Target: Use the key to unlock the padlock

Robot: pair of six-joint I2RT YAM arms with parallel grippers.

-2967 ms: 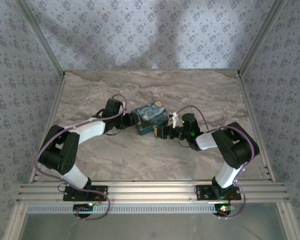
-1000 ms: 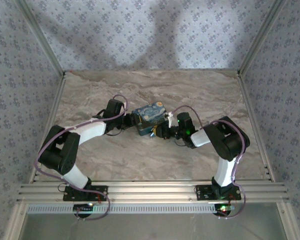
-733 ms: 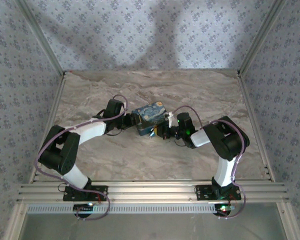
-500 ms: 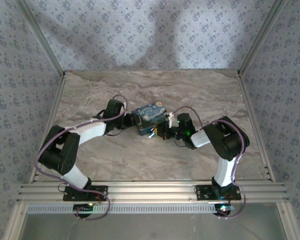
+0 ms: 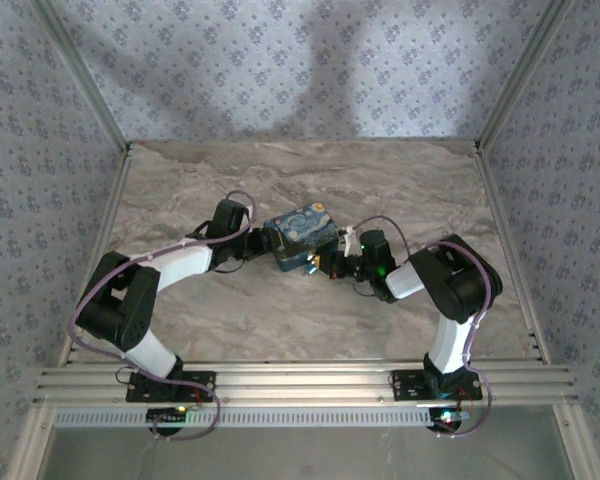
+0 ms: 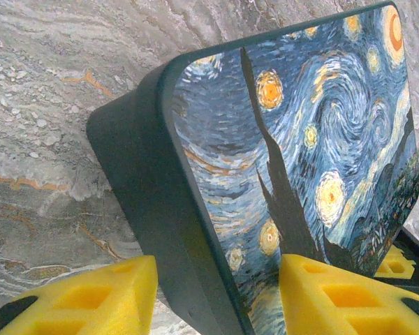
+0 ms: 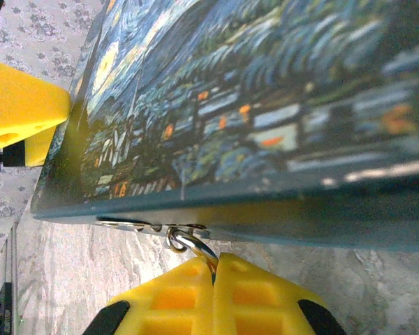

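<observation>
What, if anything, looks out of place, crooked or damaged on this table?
Nothing is spilled or broken. The box sits askew to the table edges, clamped in the left gripper, while the right gripper pinches a small metal ring at the box's rim.

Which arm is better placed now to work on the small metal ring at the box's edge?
Right. The right gripper is shut on the metal ring at the edge of the box; the left gripper grips the box, so it probably serves as holder.
</observation>
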